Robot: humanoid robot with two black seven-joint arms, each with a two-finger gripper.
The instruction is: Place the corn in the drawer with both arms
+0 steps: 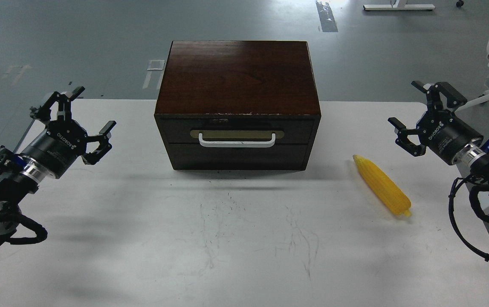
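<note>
left gripper: hanging above the desk's left side, jaws spread wide, nothing in them, facing roughly toward the box.
right gripper: mirrored on the far right, jaws spread too, empty, poised above and beyond the corn.
corn: lying flat on the white desk, right of the box and apart from it, tapered tip pointing up toward the box corner, blunt end nearer us.
drawer: fully pushed in, white handle facing us; whatever is inside is hidden.
box: dark wood, centre back of the desk, lid bare.
why this setup: looks like a ready stance; i'd guess the left arm takes the handle while the right goes for the corn on its own side.
progress: nothing started, drawer not yet opened.
</note>
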